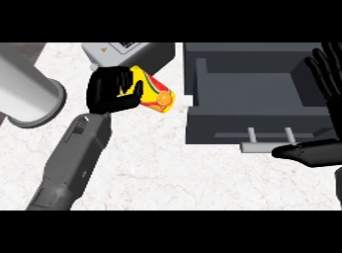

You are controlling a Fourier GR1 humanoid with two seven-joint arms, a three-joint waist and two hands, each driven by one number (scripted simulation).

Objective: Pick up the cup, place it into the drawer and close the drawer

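The pale marble worktop (166, 173) fills most of the head view. On its right side stands the dark grey drawer (225, 129), pulled open with its hollow facing up. A big grey cylinder (21, 86) lies at the left, and a grey box-like appliance (123, 52) sits at the top edge. The right hand (338, 84) rests at the right edge beside the drawer, fingers up and spread, holding nothing. The left hand (112, 91) is curled round the cup (158, 96), a yellow one with an orange print, carried clear of the worktop. The cup juts out of the hand to the right, its long axis tilted down towards the drawer, which lies just beside it on that side. The drawer's handle (265, 145) is nearer the right hand, so I judge closing suits that hand
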